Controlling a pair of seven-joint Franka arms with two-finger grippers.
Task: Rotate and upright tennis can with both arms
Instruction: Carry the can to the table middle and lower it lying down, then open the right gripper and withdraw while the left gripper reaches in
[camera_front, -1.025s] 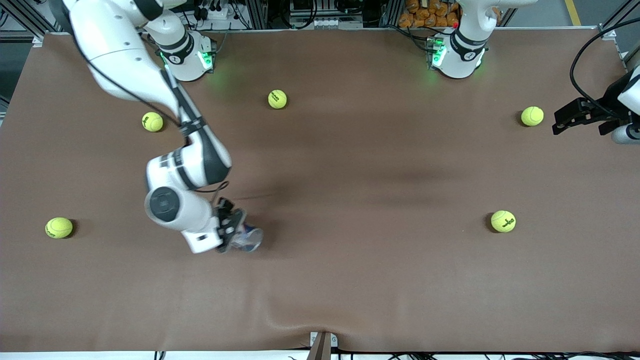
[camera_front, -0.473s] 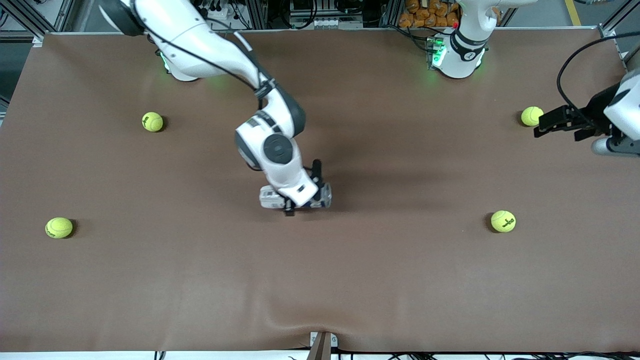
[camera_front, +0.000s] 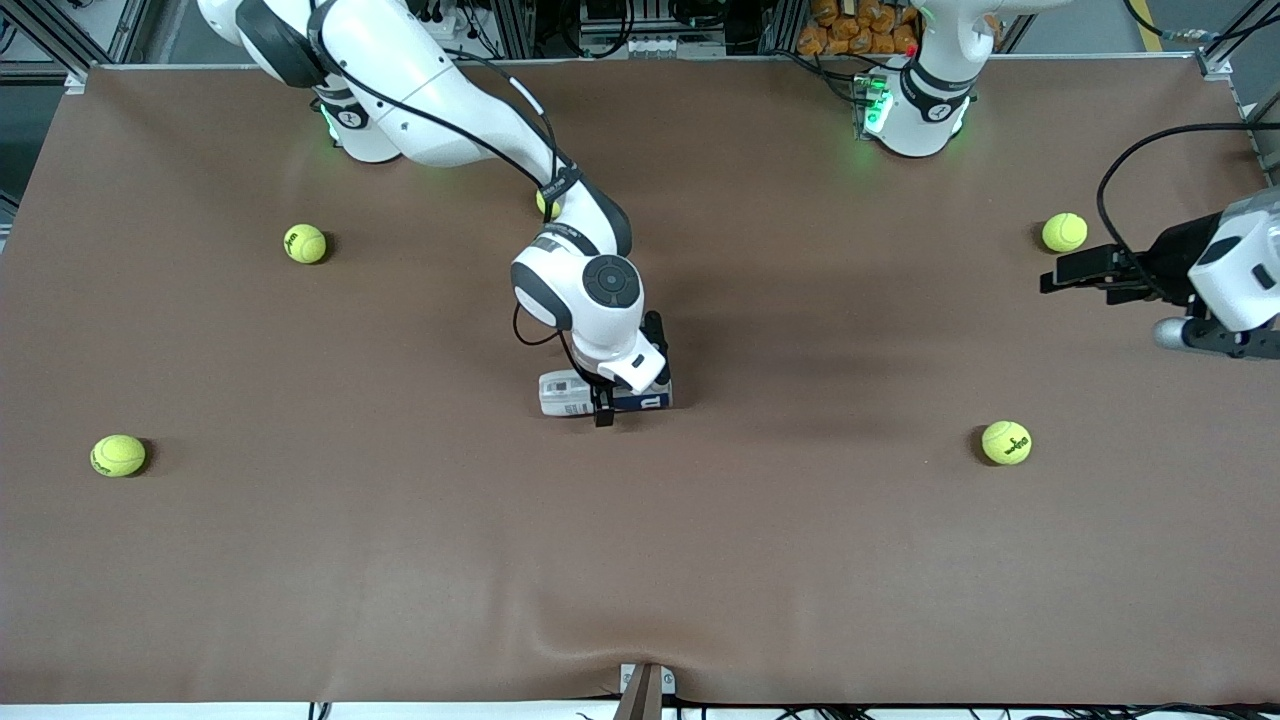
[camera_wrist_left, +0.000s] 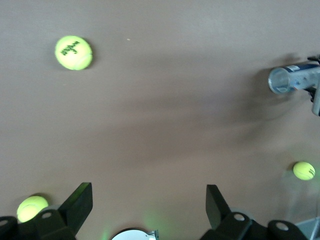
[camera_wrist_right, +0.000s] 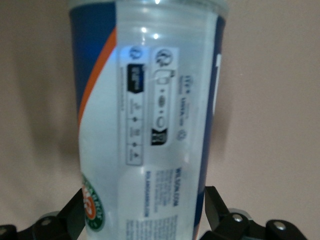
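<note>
Both arms are glossy white shells with dark grey joint bands. The right arm (camera_front: 430, 95) carries a round dark grey cap on its wrist housing, and a thin black cable is strapped along its forearm. Each base (camera_front: 915, 110) glows green at the side. The left arm (camera_front: 1235, 270) trails a looping black cable. The grippers (camera_wrist_left: 145, 200) have black, blocky fingers with small silver screws.

The right arm is reaching from its base at about 11 o'clock toward the middle of the tabletop, with its wrist bending down. The right gripper (camera_front: 625, 390) is opening its fingers (camera_wrist_right: 216, 200) around the tennis can (camera_front: 600, 393). The left arm is moving in over the table at 3 o'clock, its left gripper (camera_front: 1065, 275) hanging with fingers (camera_wrist_left: 80, 202) spread apart.
</note>
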